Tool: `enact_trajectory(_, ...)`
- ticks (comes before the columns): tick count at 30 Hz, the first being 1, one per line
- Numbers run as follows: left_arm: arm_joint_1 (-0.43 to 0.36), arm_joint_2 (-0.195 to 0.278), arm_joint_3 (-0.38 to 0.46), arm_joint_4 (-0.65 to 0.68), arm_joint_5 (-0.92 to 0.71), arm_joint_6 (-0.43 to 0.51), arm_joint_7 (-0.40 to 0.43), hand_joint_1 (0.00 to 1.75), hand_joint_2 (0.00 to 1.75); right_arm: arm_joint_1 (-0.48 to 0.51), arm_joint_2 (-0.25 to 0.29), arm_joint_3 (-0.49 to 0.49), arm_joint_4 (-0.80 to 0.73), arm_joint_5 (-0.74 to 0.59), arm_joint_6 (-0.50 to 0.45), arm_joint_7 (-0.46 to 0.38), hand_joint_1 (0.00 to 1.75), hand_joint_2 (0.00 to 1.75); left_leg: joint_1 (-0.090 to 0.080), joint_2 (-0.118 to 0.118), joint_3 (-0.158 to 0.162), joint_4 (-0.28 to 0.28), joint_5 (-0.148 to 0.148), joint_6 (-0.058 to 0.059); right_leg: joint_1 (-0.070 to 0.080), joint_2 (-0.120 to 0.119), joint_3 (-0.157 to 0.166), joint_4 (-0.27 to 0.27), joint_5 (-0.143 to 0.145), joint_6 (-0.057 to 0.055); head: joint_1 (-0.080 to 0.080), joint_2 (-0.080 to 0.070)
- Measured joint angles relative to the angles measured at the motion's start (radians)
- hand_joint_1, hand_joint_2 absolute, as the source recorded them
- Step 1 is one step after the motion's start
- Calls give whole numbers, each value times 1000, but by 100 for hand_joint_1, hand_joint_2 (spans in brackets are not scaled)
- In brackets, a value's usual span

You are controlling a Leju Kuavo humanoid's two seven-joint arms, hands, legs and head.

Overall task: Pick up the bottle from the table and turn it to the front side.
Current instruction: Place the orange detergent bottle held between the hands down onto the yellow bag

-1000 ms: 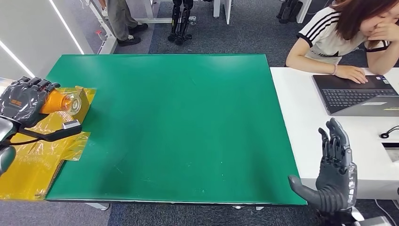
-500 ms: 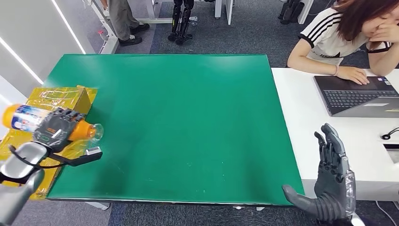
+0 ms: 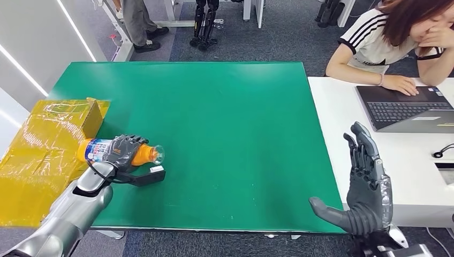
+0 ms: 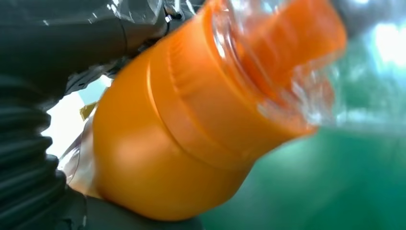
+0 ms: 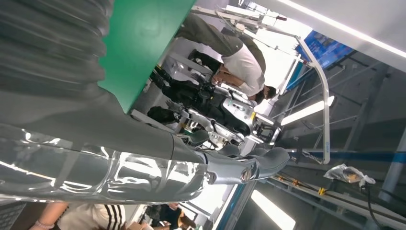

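My left hand point(image 3: 122, 151) grips the orange detergent bottle point(image 3: 119, 152) around its middle, lying sideways over the green table's point(image 3: 225, 134) near-left part, beside the yellow wrapped box point(image 3: 40, 144). The bottle looks light, smooth plastic, likely slippery, so I favour the labelled waist. My right hand point(image 3: 367, 184) hangs with fingers spread, holding nothing.

A robotics lab or office: a green-covered work surface point(image 3: 214, 134) abuts a white desk point(image 3: 348, 134) where a person point(image 3: 396, 37) sits at an open grey laptop point(image 3: 401, 107), on grey carpet floor point(image 3: 289, 32) with another dark-legged robot point(image 3: 206, 24) standing behind.
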Motion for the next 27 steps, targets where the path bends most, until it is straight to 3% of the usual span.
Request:
enact_trajectory(6, -48, -35, -10, 83, 0, -23, 29, 175, 175, -16, 0, 10, 2, 1, 2, 11, 0, 175, 0, 0, 0, 0, 0, 0, 0, 0, 0, 0, 0, 0, 0, 0)
enact_trajectory(16, -147, -56, -38, 226, -128, -176, 264, 175, 175, -39, 11, 16, 36, 0, 17, 27, 0, 175, 0, 0, 1, -1, 1, 0, 0, 0, 1, 1, 0, -1, 0, 0)
enact_trajectory(21, -170, -65, -46, 256, -161, -234, 325, 175, 175, -58, 36, 18, 44, 24, 21, 61, 0, 175, 0, 0, 1, -1, 1, 0, 0, 0, 1, 1, 0, -1, 0, 0)
enact_trajectory(27, -205, -70, -47, 287, -172, -358, 367, 175, 175, -43, 50, 19, 53, 46, 21, 40, 0, 175, 0, 1, 3, -1, 0, 0, 0, 1, 2, 1, 0, -1, 0, 0)
